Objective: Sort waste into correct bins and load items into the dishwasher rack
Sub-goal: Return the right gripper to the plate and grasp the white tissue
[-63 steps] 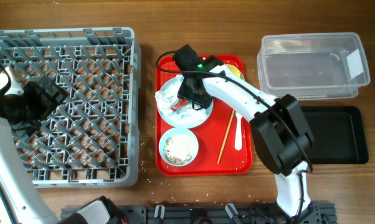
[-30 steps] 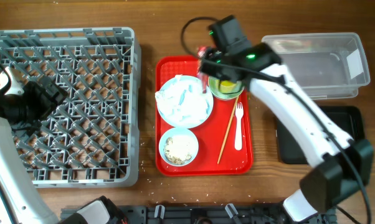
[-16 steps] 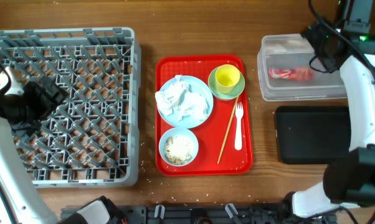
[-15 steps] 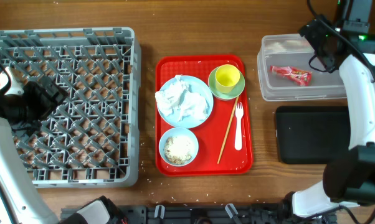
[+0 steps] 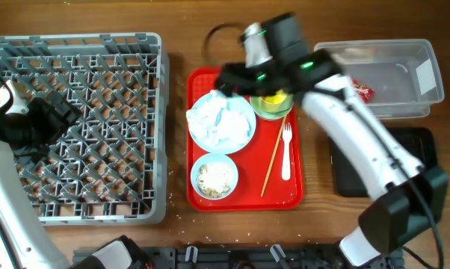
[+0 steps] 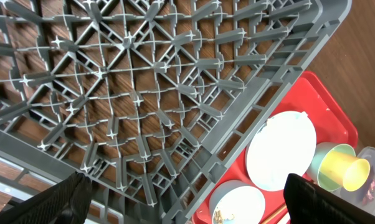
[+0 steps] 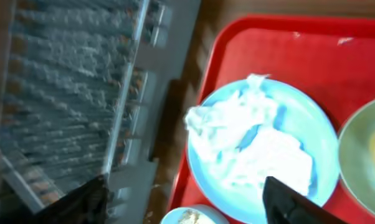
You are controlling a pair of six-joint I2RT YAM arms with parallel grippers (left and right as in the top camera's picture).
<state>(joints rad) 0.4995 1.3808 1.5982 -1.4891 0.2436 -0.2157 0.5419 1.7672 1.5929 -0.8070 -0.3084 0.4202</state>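
A crumpled white napkin (image 5: pixel 221 119) lies on the pale blue plate (image 5: pixel 244 138) on the red tray; it also shows in the right wrist view (image 7: pixel 256 149). My right gripper (image 5: pixel 229 78) hovers open and empty over the tray's back left, just above the plate (image 7: pixel 187 202). The red wrapper (image 5: pixel 362 92) lies in the clear tub (image 5: pixel 404 75). The bowl (image 5: pixel 214 178) holds rice crumbs. The yellow cup (image 5: pixel 272 101) sits on the green saucer, partly under my arm. Fork (image 5: pixel 286 149) and chopsticks (image 5: pixel 272 161) lie on the tray. My left gripper (image 5: pixel 60 116) is open above the grey rack (image 5: pixel 98 45).
The black tray (image 5: pixel 419 161) sits at the right, partly hidden by my right arm. The red tray (image 5: pixel 202 198) stands between the rack and the bins. The left wrist view shows the rack lattice (image 6: pixel 131 93) and the plate (image 6: pixel 281 149).
My right arm has swung left from over the clear tub to above the red tray, open. The red wrapper stays in the tub. The left arm has not moved.
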